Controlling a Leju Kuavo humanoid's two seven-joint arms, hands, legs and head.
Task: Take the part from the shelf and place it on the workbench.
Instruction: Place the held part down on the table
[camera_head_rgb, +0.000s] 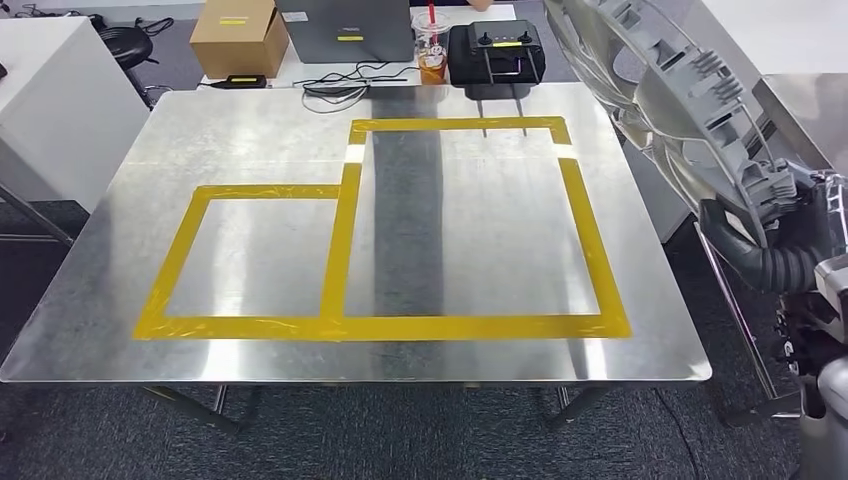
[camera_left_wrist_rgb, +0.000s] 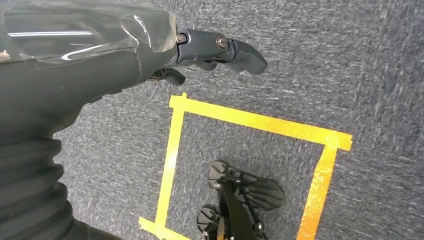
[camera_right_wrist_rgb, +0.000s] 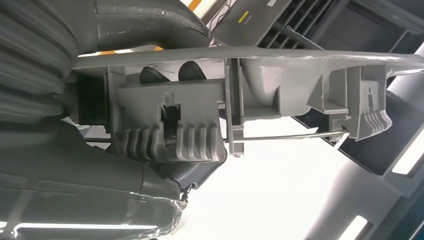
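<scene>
A large grey moulded plastic part with ribs and clips is held up in the air off the workbench's right edge. My right hand grips it near its lower end. In the right wrist view the part runs across the frame, with my right hand wrapped around a clip block. The metal workbench carries two yellow tape rectangles: a large one and a smaller one. My left hand hangs over grey carpet, holding nothing, fingers loosely apart.
Behind the workbench stand a cardboard box, a grey case, a drink cup, a black controller and cables. A white cabinet stands at left. A yellow tape square marks the floor.
</scene>
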